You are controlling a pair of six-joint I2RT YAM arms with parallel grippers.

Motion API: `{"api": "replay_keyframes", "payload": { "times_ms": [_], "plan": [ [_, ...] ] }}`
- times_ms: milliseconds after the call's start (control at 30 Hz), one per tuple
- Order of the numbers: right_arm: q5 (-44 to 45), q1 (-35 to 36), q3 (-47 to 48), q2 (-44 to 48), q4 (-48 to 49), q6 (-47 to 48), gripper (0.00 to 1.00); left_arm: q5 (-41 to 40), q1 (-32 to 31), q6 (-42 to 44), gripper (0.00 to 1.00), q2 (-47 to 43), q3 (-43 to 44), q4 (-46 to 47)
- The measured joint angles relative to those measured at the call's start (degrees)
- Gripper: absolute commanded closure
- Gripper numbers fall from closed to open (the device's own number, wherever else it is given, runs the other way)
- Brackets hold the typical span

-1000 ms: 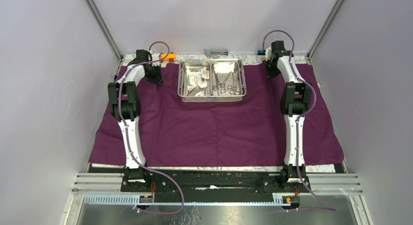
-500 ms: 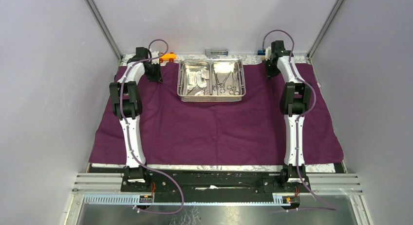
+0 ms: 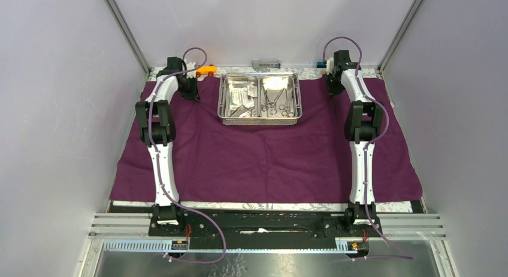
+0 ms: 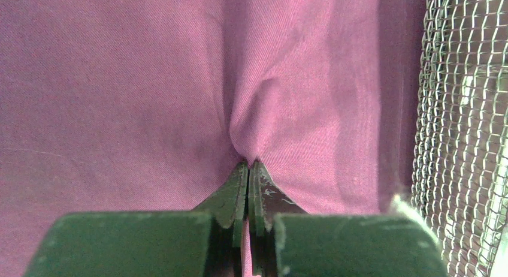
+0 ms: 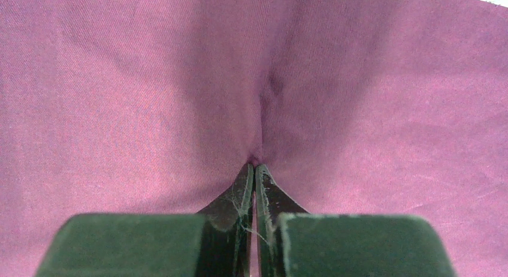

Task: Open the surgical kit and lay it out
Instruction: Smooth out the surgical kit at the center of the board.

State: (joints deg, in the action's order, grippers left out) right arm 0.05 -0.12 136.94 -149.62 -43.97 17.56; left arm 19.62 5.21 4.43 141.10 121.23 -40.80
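The left gripper [image 4: 248, 164], pinching the cloth [image 3: 263, 157] near the far-left corner, has crept toward the far edge, tautening it. The right gripper [image 5: 256, 165] pinches it far-right. The tray [image 3: 261, 122] sits mid-far edge.

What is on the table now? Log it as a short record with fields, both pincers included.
cloth: purple cloth, spread open across the table
tray: steel tray, on the cloth at far centre, two compartments
tray, left compartment: packets
tray, right compartment: forceps
left pincer: shut on a pinched fold of the purple cloth, beside the tray's mesh wall
right pincer: shut on a pinched fold of the purple cloth
other: orange toy car, at the far edge by the left arm
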Motion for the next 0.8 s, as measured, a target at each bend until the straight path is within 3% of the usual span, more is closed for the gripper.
{"api": "replay_keyframes", "payload": {
  "times_ms": [100, 233, 333, 467, 800],
  "plan": [
    [0.0, 0.0, 0.0, 0.02, 0.0, 0.0, 0.94, -0.11, 0.0, 0.02, 0.89, 0.42, 0.85, -0.35],
    [-0.22, -0.09, -0.94, 0.57, 0.63, -0.17, 0.73, -1.64, 0.07, 0.66, 0.56, 0.44, 0.92, 0.48],
    [-0.39, -0.63, -1.99, 1.09, 1.51, -0.37, 0.59, -5.2, 0.92, 2.23, 0.44, 0.22, 0.9, 2.54],
    [-2.1, -2.45, -3.28, 1.77, 2.38, -1.2, 0.49, -9.57, 2.99, 4.11, 0.39, -0.35, -0.37, 4.57],
    [-2.49, -4.42, -9.01, 4.74, 5.6, -0.85, 0.38, -14.27, 4.76, 6.67, 0.35, -1.46, -2.93, 7.43]
  ]
}}
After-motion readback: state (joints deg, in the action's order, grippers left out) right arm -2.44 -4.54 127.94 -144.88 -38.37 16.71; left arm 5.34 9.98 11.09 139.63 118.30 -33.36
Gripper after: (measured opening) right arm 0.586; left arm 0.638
